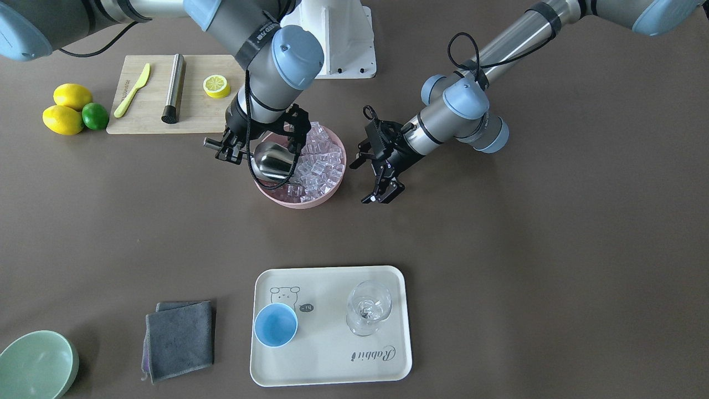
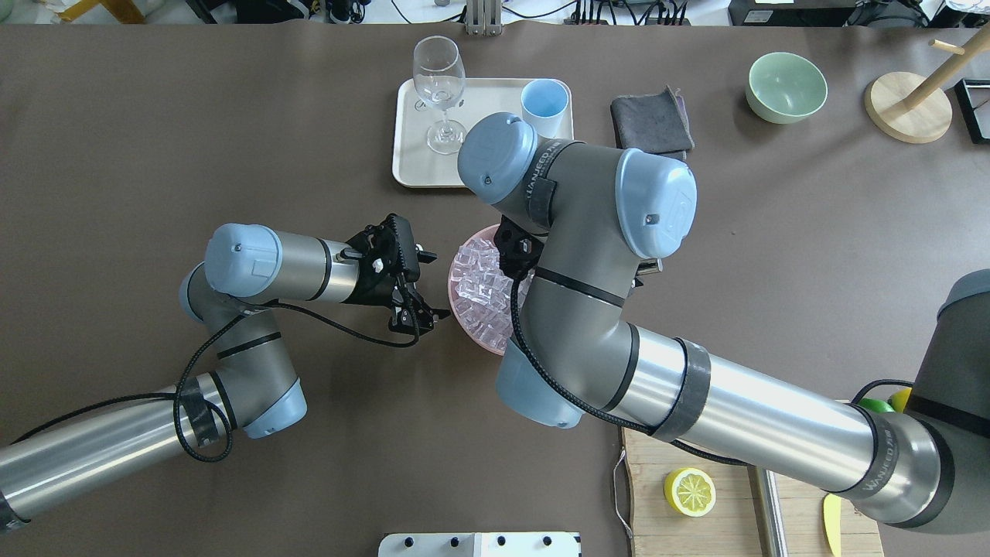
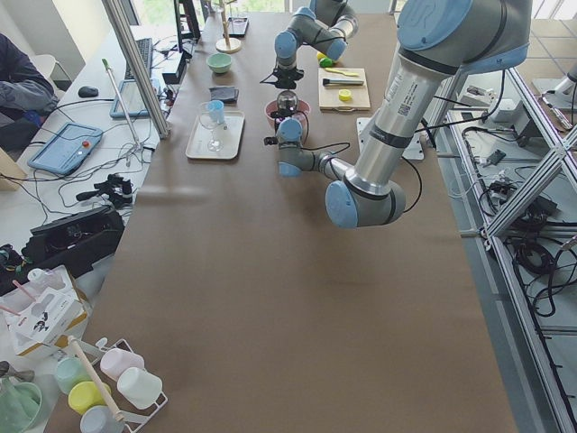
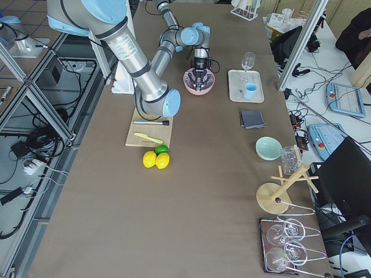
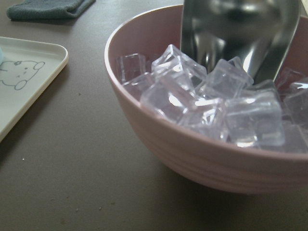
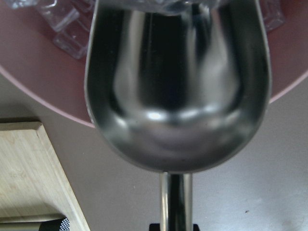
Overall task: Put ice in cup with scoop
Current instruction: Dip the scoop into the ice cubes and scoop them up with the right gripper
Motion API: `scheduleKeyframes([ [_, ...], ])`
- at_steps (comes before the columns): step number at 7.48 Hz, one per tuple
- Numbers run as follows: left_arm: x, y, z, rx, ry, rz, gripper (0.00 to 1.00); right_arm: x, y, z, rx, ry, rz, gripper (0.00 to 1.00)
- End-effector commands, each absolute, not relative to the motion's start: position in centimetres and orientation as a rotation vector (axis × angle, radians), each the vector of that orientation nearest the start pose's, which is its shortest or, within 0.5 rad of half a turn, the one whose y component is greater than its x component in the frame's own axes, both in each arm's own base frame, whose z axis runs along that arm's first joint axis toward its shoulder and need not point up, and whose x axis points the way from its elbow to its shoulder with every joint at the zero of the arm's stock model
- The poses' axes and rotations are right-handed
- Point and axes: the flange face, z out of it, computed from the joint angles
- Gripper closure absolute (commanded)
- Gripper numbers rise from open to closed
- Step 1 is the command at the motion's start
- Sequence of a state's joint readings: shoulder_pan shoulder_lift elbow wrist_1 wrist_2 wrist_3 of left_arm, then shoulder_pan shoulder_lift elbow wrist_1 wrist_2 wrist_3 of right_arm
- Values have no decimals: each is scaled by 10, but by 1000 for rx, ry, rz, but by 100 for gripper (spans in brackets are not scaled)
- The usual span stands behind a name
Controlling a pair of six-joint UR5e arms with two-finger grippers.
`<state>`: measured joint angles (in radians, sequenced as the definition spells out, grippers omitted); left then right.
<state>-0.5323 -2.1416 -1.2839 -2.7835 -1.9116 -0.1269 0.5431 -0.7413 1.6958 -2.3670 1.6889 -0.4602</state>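
Note:
My right gripper (image 1: 228, 149) is shut on the handle of the steel scoop (image 1: 271, 160). The scoop's trough tilts down into a pink bowl (image 1: 310, 200) full of ice cubes (image 1: 321, 160). In the right wrist view the scoop (image 6: 178, 96) is empty, with its front lip at the ice (image 6: 62, 24). My left gripper (image 1: 381, 197) is open and empty beside the bowl, and it also shows in the overhead view (image 2: 433, 282). The left wrist view shows the ice (image 5: 211, 101) and the scoop (image 5: 240, 33). The light-blue cup (image 1: 275, 325) stands empty on the tray (image 1: 332, 360).
A clear wine glass (image 1: 368, 307) shares the tray. A grey cloth (image 1: 180, 339) and a pale green bowl (image 1: 36, 366) lie beside it. A cutting board (image 1: 199, 111) holds a knife, a steel rod and half a lemon. Two lemons and a lime (image 1: 95, 116) lie beside it.

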Motion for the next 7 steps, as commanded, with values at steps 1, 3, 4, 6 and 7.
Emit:
scheduleKeyframes([
  [1, 559, -445, 319, 1137, 1095, 980, 2, -487, -434, 228, 239, -226, -1450, 100],
  [3, 559, -444, 319, 1135, 1096, 982, 2, -492, -437, 230, 301, -271, -1316, 100],
  [4, 560, -444, 320, 1130, 1092, 983, 2, -493, -438, 226, 337, -293, -1293, 100],
  [6, 560, -444, 320, 1130, 1092, 983, 2, -484, -432, 227, 352, -300, -1289, 100],
  [7, 560, -445, 321, 1125, 1088, 985, 2, -476, -427, 227, 366, -305, -1287, 100],
])
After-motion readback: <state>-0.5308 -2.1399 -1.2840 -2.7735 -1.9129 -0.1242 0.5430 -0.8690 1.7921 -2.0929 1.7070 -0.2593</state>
